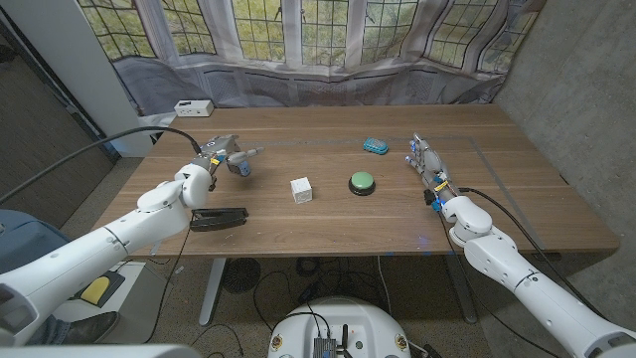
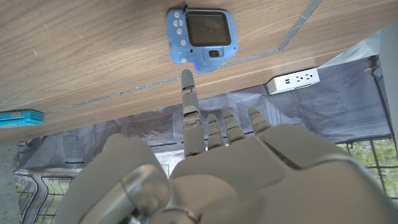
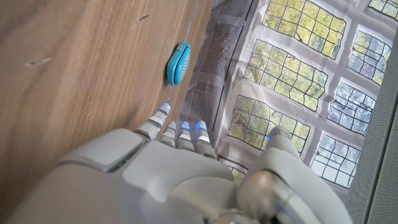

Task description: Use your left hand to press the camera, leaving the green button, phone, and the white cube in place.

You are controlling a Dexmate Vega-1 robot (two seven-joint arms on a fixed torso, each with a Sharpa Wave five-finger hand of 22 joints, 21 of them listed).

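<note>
The left robot hand (image 2: 249, 168) hovers over the blue camera (image 2: 200, 31), one finger (image 2: 188, 99) extended, the rest curled, holding nothing. Best to press straight down so the camera doesn't skid toward the white cube (image 1: 301, 189).

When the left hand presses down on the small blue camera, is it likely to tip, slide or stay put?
The camera lies flat, screen up, so it probably won't tip. Its casing looks like stiff plastic, so it should not give much. It looks small and light on smooth wood, so an off-centre push from the left hand, with one finger extended toward it, might slide it.
</note>
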